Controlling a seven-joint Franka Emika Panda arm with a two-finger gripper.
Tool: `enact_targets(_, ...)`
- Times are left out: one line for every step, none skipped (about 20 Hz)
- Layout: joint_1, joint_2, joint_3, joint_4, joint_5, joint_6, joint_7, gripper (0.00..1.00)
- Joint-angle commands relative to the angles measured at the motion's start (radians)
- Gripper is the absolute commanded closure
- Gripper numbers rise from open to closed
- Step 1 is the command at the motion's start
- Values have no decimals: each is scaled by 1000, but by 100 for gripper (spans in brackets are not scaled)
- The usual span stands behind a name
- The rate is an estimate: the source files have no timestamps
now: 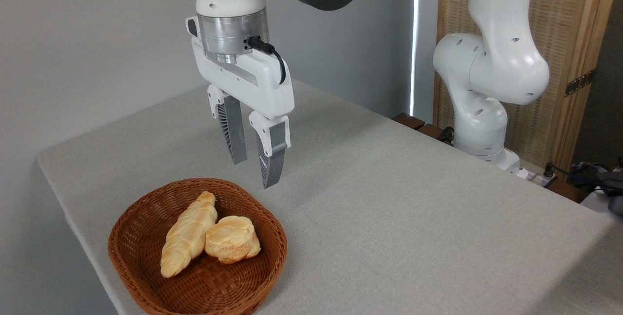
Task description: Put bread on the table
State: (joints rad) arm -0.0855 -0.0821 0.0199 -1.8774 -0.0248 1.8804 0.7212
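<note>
Nearest to us, at the lower left of the grey table (399, 217), we see a brown woven wicker basket (141, 266) sitting close to the table's front corner. Inside it lie two baked pieces. The bread (232, 239), a squat golden-tan bun with a paler top, rests on the basket floor toward the right side. Just to its left, and touching it, we find a longer braided loaf (187, 235) lying slantwise, its upper end pointing toward the far rim of the basket.

Above and a little behind the basket's far rim we see the gripper (254, 160), pointing downward and tilted slightly. Its two grey ribbed fingers (269, 159) stand apart with a clear gap between them, and nothing is held between them. The fingertips hang in the air, clear of the basket and of both pieces of bread. A black cable (272, 54) loops from the metal wrist ring down the side of the white gripper body.

Farther back on the right we see the robot's white base and lower joints (486, 86) rising beside the table's far edge. Behind it stands a woven screen with a wooden frame (569, 27), and a plain grey wall (87, 37) fills the left background.
</note>
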Motion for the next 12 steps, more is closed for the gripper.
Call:
enact_targets(-8, -4, 3, 6, -1, -23, -23, 0)
enact_targets(-8, -4, 5, 6, -1, -23, -23, 0)
enact_targets(-7, -4, 3, 6, -1, -23, -25, 0)
enact_targets(-8, -4, 5, 6, -1, -23, -26, 0)
enact_targets(-7, -4, 5, 6, -1, -23, -26, 0)
enact_targets(-8, -4, 5, 6, -1, -21, -26, 0)
enact_targets(-7, -4, 5, 6, -1, -20, -28, 0)
enact_targets(-8, -4, 3, 6, -1, -9, -29, 0)
enact_targets(-8, -4, 3, 4, -1, -3, -29, 0)
enact_targets(-8, -2, 3, 3, -1, 2, -28, 0)
enact_targets(-8, 5, 3, 3, -1, 20, -28, 0)
enact_targets(-7, 11, 2, 1, -1, 47, -28, 0)
